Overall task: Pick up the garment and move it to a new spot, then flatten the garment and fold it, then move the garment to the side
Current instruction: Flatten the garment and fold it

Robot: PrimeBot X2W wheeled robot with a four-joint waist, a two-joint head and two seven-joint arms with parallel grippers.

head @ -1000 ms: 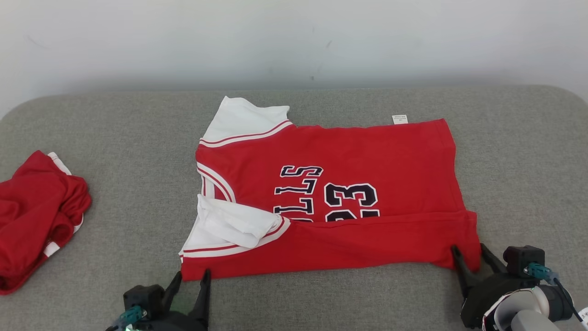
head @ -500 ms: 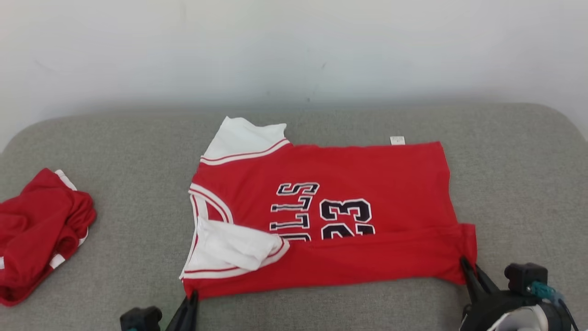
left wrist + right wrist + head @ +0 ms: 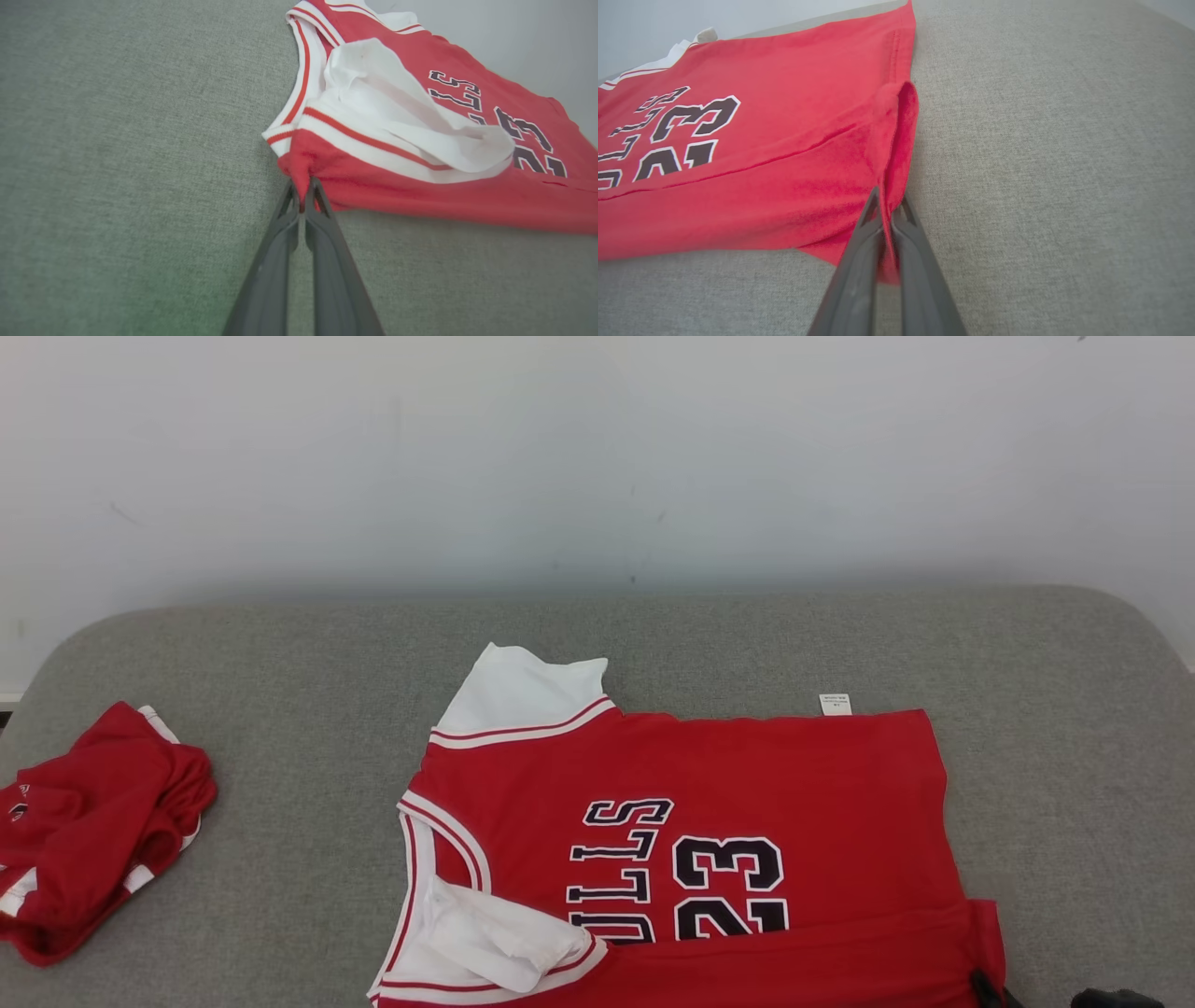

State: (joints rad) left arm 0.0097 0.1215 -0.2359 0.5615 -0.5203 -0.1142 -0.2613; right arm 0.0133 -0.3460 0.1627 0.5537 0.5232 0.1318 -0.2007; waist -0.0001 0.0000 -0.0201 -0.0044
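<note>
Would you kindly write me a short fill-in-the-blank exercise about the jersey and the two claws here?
1. The number printed on the red fabric jersey is ____.
2. The left claw and the right claw are each ____ on the jersey's near edge.
3. A crumpled red garment lies on the grey padded surface, to the robot's ____ of the jersey.
4. The jersey's sleeves are coloured ____.
Missing words: 23; shut; left; white.

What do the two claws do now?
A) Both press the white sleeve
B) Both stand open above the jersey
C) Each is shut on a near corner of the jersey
C: the left claw pinches the jersey corner near the sleeve, the right claw the hem corner.
</note>
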